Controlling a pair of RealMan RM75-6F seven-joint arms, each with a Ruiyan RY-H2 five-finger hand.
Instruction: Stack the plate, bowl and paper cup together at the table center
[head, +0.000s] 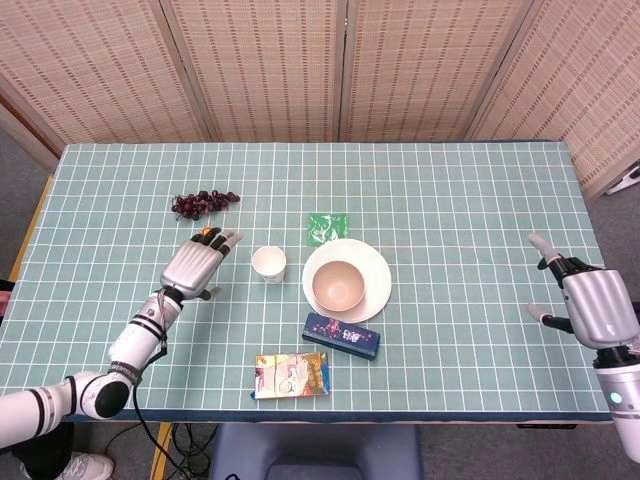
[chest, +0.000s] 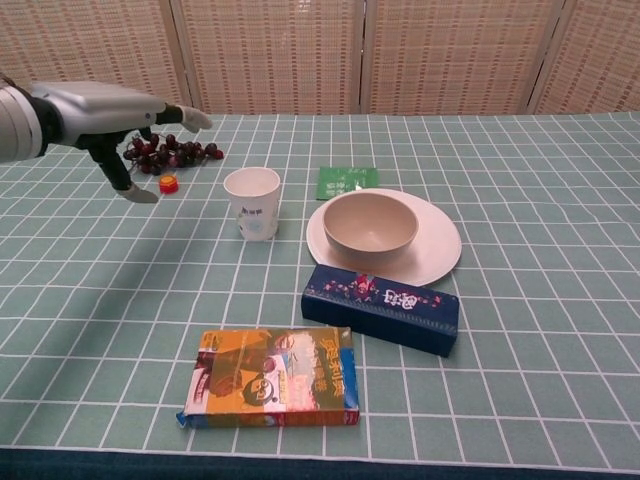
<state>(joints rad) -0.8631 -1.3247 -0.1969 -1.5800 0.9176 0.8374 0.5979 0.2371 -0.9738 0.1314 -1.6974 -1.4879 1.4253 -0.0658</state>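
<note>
Surface (head: 450, 190) is seen carrying the plate (head: 376, 268) at centre, the bowl (head: 338, 285) seated on it. Left hand (head: 195, 265) is held released near the cup (head: 268, 263); right hand (head: 590, 305) is released, well apart.

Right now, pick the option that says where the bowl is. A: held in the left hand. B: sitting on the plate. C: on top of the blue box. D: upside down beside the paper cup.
B: the bowl sits upright on the white plate, while the paper cup stands apart beside it and the left hand hovers empty near the cup.
</note>
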